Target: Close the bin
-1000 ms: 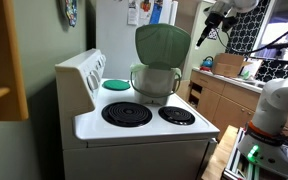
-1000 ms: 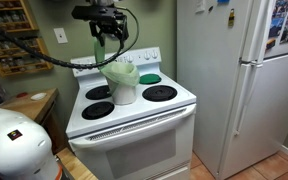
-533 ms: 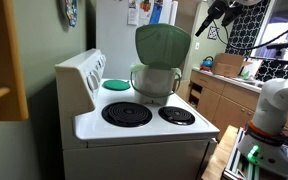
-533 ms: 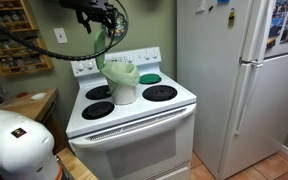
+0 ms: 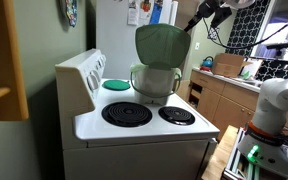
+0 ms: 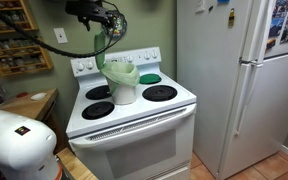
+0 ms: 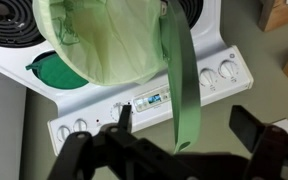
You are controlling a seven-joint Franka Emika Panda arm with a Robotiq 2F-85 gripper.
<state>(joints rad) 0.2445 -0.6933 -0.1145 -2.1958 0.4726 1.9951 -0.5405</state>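
My end effector (image 7: 184, 132) is open: in the wrist view its two dark fingers (image 7: 124, 118) stand wide apart at the bottom of the frame and grip nothing. Looking down between them, I see the sage-green lid (image 7: 184, 90) edge-on as a long upright strip. Whether the fingers touch it I cannot tell from here.

In an exterior view my end effector (image 5: 198, 19) hangs high, just beside the top of the raised lid (image 5: 162, 45). The bin (image 5: 154, 82) sits on the stove top (image 5: 144, 130), about midway across and nearer the back edge than the front. The bin (image 6: 124, 88) is open, with its lid standing up over it and a pale green liner (image 7: 104, 45) inside. A flat teal disc (image 5: 116, 84) lies near the back edge, beside the bin.
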